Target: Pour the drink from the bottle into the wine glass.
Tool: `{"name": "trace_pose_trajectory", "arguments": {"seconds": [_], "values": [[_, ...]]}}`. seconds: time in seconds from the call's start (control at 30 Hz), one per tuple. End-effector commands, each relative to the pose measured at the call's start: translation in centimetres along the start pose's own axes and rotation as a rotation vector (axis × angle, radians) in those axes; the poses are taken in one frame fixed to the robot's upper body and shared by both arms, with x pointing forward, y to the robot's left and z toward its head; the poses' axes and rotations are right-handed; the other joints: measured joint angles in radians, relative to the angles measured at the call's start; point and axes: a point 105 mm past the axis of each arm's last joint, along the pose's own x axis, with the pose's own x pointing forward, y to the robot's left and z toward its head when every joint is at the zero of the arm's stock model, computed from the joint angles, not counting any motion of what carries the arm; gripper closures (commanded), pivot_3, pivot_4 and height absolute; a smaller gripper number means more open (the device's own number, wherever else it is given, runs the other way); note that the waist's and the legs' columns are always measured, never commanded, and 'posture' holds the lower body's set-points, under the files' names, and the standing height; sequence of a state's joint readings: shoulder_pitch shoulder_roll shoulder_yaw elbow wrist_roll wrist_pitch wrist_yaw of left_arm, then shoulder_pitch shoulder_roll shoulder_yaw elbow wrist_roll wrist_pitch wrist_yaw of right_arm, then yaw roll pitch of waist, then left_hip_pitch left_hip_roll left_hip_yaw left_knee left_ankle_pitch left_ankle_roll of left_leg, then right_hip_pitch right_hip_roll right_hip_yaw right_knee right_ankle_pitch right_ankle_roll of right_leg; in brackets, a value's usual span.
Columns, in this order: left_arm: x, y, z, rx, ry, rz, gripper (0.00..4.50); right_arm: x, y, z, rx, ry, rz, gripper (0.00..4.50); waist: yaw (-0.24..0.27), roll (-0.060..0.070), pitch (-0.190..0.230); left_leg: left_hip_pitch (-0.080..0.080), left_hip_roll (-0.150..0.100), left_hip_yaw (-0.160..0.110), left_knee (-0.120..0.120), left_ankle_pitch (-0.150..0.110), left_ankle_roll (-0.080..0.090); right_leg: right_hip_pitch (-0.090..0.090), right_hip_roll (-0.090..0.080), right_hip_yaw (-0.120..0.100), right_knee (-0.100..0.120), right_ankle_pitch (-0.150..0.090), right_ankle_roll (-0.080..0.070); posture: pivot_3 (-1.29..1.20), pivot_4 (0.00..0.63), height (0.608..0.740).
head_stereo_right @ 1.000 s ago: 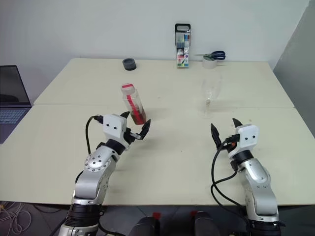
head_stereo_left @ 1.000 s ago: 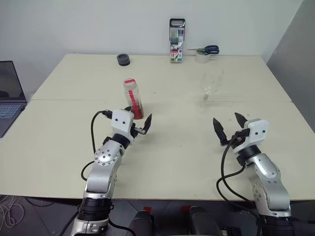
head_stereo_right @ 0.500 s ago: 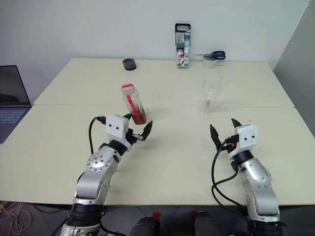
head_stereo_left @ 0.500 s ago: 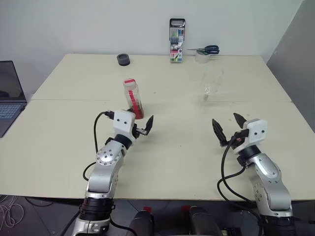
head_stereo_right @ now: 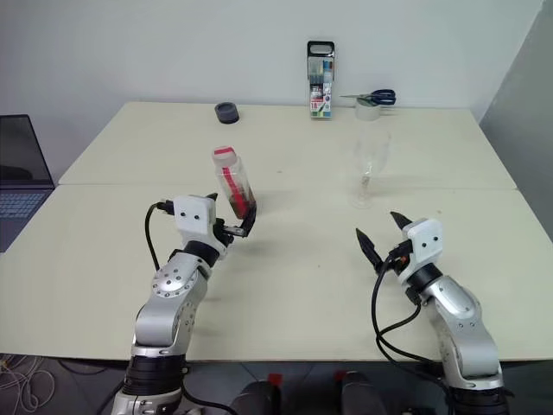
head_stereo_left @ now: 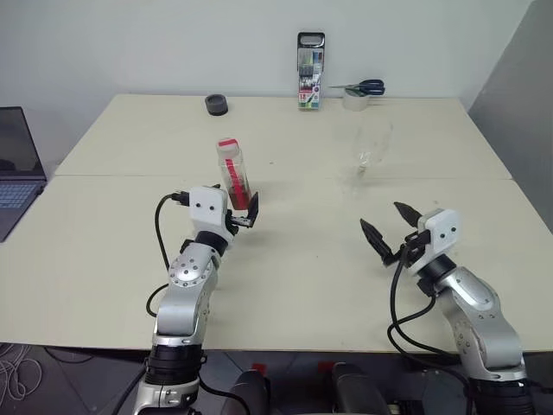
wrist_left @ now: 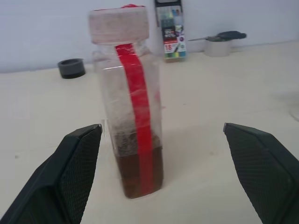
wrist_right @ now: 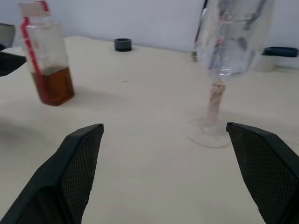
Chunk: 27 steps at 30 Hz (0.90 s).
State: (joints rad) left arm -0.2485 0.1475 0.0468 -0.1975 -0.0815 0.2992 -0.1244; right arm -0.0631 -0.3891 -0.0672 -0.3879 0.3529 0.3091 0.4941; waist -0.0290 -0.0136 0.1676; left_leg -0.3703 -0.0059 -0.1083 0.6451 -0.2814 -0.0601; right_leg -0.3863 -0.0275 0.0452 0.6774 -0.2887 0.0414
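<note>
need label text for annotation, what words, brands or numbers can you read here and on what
"15": possibly, on the upright clear marker pen case at the table's far edge; its other print is too blurred to read.
Small clear plastic bottle with red cap: red stripe label, no legible text.
Nothing else carries readable text.

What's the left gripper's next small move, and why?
Probably ease the left gripper forward, then close. Its fingers stand open either side of the upright bottle, not yet touching it; the cap is on and the wine glass looks empty.
</note>
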Motion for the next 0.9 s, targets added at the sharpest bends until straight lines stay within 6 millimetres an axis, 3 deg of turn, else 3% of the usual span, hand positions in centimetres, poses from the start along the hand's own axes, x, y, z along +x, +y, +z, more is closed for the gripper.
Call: {"name": "trace_pose_trajectory", "arguments": {"seconds": [0.03,0.33,0.9], "values": [[0.4,0.1,1.8,0.009,-0.064,0.039,0.05,0.2,1.5,2.3,-0.016,-0.035,0.129,0.00,0.000,0.000,0.000,0.000,0.000,0.000,0.000,0.000,0.000,0.000,0.000,0.000,0.000,0.000,0.000,0.00,0.150,0.740],[2.4,0.2,1.9,0.001,-0.055,0.123,0.05,0.0,4.2,3.5,-0.006,0.041,0.361,0.00,0.000,-0.002,0.001,-0.001,0.000,0.000,0.000,0.000,0.000,0.000,0.000,-0.001,-0.001,0.000,0.000,0.00,0.150,0.740],[4.4,-0.1,2.2,0.018,-0.054,0.150,0.05,0.3,3.9,4.2,-0.037,0.040,0.382,0.00,0.001,-0.006,0.003,-0.002,0.000,-0.001,0.000,0.000,0.000,0.000,0.000,-0.002,-0.002,0.000,0.000,0.00,0.150,0.740]]}}
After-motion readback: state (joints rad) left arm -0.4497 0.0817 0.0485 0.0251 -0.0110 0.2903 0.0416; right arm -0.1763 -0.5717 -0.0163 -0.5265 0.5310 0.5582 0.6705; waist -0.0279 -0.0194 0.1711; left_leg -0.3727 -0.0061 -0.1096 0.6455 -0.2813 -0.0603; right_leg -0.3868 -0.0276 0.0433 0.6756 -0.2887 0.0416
